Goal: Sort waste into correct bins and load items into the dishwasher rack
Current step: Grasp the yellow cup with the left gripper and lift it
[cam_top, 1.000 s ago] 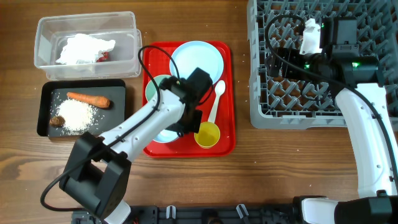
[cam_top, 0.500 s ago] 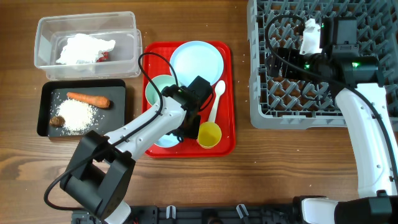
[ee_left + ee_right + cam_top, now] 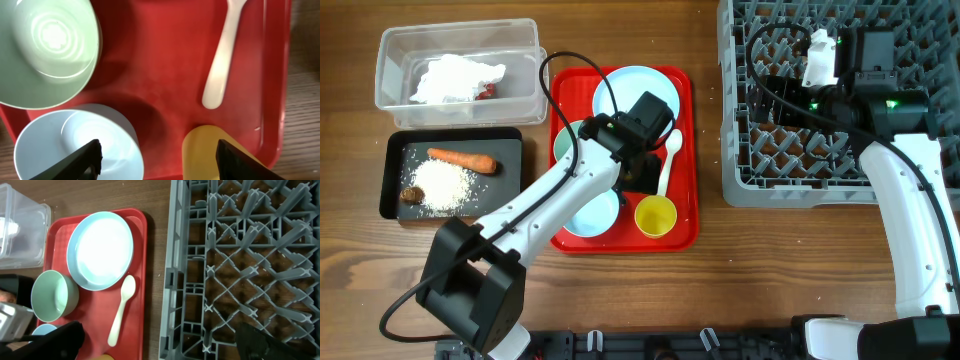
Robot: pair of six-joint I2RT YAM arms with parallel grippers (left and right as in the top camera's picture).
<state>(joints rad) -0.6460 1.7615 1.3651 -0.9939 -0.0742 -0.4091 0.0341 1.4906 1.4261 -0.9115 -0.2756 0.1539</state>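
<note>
I am holding my left gripper (image 3: 161, 159) wide apart and empty over the red tray (image 3: 160, 65), the frame edge cutting off the yellow cup (image 3: 212, 152) and one blue bowl (image 3: 75, 145) near the white spoon (image 3: 222, 60), while my right gripper (image 3: 160, 342), likewise apart and empty, is hovering over the grey rack (image 3: 240, 255), its fingertips (image 3: 50, 340) blurred.

The left fingers (image 3: 82, 161) have moved off the near end of the red tray (image 3: 686, 120) toward its middle. The light blue bowl (image 3: 592, 212) they hung over half a second ago, beside the yellow cup (image 3: 656, 215), now shows more fully from overhead.
</note>
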